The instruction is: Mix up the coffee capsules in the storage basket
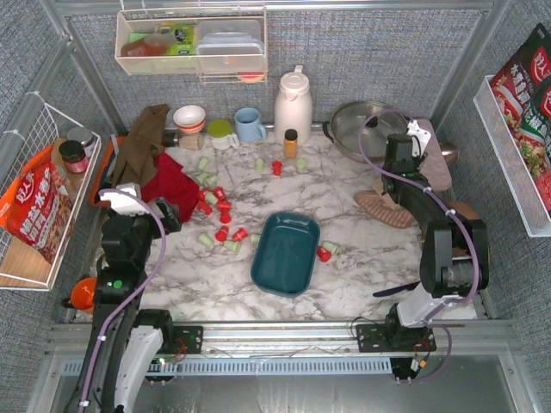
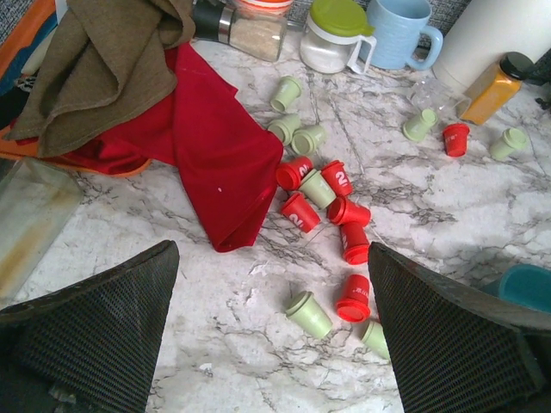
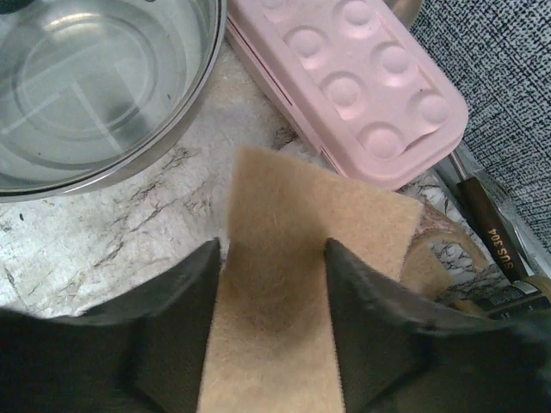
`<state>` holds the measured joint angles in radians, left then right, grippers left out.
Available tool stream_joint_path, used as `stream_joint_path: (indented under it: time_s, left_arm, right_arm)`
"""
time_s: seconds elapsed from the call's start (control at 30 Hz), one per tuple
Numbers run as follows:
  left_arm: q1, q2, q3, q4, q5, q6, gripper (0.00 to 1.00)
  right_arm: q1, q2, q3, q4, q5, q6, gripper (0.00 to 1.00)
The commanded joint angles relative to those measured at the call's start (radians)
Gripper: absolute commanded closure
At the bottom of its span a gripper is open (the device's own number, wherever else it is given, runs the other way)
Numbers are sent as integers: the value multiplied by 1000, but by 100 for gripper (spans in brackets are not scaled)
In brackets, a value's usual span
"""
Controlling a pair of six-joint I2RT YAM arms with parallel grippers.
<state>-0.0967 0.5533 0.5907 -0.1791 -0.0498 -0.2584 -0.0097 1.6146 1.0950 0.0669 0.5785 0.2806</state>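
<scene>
Left claw [image 2: 271,258] hangs wide open, empty, over capsules [image 2: 323,189]; right claw [image 3: 271,249], half-open, straddles a tan pad [image 3: 284,189] you could snag lifting.

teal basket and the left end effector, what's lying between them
Small red and pale green tapered coffee capsules, scattered, lie between the left end effector and the dark teal rectangular plastic basket; top view shows it.

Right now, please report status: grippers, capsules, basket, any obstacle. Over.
Left gripper open, above table. Right gripper astride tan pad, grip unclear. Capsules all scattered on table; storage basket empty. Red cloth beside capsule cluster.
</scene>
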Motion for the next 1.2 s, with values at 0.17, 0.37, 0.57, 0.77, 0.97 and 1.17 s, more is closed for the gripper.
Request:
stream_joint_path:
  time_s: [0.17, 0.37, 0.57, 0.77, 0.97, 1.17]
  left_arm:
    - [-1, 23, 1, 33, 8, 11, 1]
    - [-1, 23, 3, 32, 8, 14, 1]
    - [0, 21, 5, 30, 19, 5, 1]
    - [-1, 46, 5, 29, 35, -3, 1]
    - [0, 76, 9, 29, 58, 2, 2]
    - [-1, 73, 13, 20, 27, 14, 2]
  right_arm:
    - [-7, 0, 114, -160, 5, -34, 6]
    - [31, -125, 147, -255, 39, -52, 1]
    - [189, -351, 71, -319, -5, -90, 2]
    - [395, -569, -137, -376, -158, -25, 12]
    - [557, -715, -363, -401, -196, 186, 22]
    - [695, -761, -498, -372, -159, 344, 34]
